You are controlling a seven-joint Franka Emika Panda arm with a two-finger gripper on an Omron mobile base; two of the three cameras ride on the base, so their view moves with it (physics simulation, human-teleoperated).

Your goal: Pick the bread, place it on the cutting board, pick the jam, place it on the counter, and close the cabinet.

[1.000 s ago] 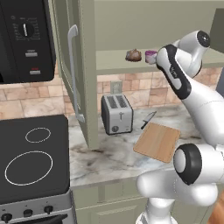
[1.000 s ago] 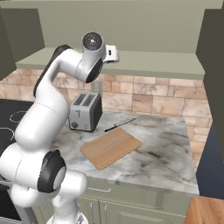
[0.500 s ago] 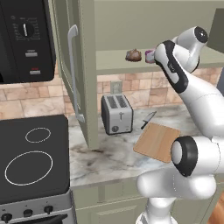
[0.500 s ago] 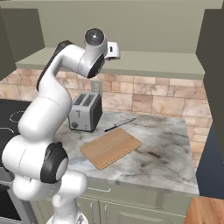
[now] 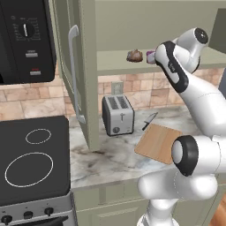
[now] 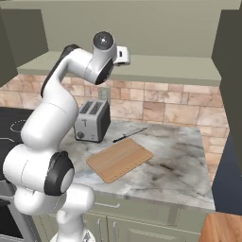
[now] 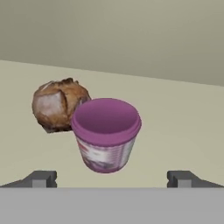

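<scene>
Nothing of the task is finished yet, as far as you can see: the bread (image 7: 59, 105) and the jam (image 7: 106, 133) both sit on the cabinet (image 5: 88, 66) shelf, the cutting board (image 6: 120, 159) lies bare on the counter (image 6: 177, 163) at mid-frame in the right base view, and the cabinet door stands open at centre left of the left base view. Your gripper (image 7: 111, 179) has its jaws spread wide and holds nothing; in the hand view the fingertips (image 7: 41, 178) sit at the bottom corners, with the jam at centre between them and nearer than the bread. The bread sits at left of centre, partly behind the jam, and you cannot tell whether the two touch. Since bread comes first, you will likely need to shift toward the left of the hand view to clear the jar. Room is tight: the shelf edge runs below the hand and the back wall fills the upper frame. The toaster (image 5: 117, 114) and knife (image 5: 149, 121) sit beside the board, well below.
</scene>
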